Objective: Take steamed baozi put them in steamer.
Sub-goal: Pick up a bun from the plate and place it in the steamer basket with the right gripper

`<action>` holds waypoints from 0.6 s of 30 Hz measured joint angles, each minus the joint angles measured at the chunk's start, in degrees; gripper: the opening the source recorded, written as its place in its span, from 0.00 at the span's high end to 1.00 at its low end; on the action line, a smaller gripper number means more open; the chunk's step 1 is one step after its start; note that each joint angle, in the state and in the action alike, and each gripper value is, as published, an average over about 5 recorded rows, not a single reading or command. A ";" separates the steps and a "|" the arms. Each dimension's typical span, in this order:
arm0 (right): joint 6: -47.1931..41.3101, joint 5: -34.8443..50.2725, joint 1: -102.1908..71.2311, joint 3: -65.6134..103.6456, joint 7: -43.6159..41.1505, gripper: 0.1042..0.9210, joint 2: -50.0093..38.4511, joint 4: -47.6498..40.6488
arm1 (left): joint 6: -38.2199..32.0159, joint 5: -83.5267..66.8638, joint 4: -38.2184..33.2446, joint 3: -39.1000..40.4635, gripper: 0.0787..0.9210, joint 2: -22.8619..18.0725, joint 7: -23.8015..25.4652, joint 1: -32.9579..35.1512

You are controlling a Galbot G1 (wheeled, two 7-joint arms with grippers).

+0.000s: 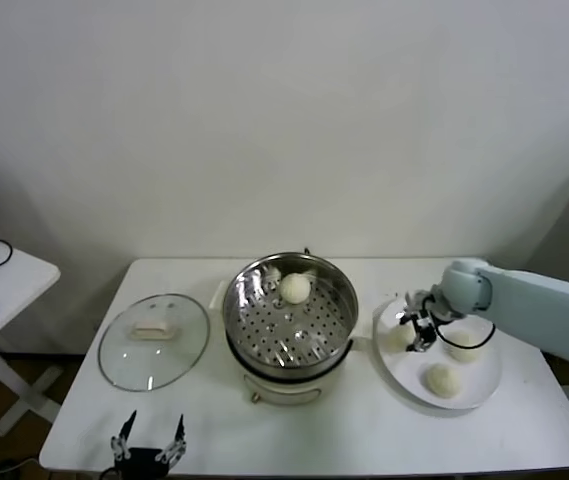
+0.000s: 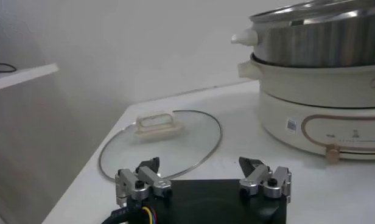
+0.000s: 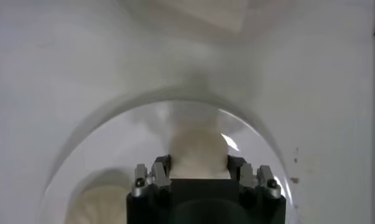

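Baozi count first: I see four small, round, cream-white steamed buns, and only one of them (image 1: 295, 288) sits inside the round shiny stainless-steel steamer basket with the perforated bottom (image 1: 264, 325), which rests in its cream-white electric cooker base at the middle of the white table (image 1: 344, 440). Going down in size from there, the round glass lid with its cream handle (image 1: 154, 341) lies flat on the table to the steamer's left, and the flat white plate (image 1: 404, 385) lies to its right with the other three buns on it. I judge the task about a quarter done, with three transfers left. My right gripper (image 1: 416, 331) is down at the plate's near-steamer side, and in the right wrist view its fingers (image 3: 158, 176) sit on either side of a bun (image 3: 198, 149), narrowed around it; I take this as a grasp, though I cannot confirm firm contact or any lift. Two more buns, one (image 1: 443, 379) toward me and one (image 1: 464, 349) under the arm, wait untouched. My left gripper (image 1: 150, 441) hangs parked at the table's near edge in front of the lid, fingers spread wide and holding nothing.
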 measured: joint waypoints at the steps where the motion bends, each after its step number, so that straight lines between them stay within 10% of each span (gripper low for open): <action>1: 0.27 1.03 2.46 -1.62 -0.39 0.37 0.00 0.89 | -0.01 0.09 0.08 0.12 0.12 -0.02 0.03 -0.05; 18: 0.68 26.25 39.79 -15.77 -7.63 0.37 8.45 11.08 | -0.14 -0.01 -0.28 0.37 0.12 0.63 0.21 0.04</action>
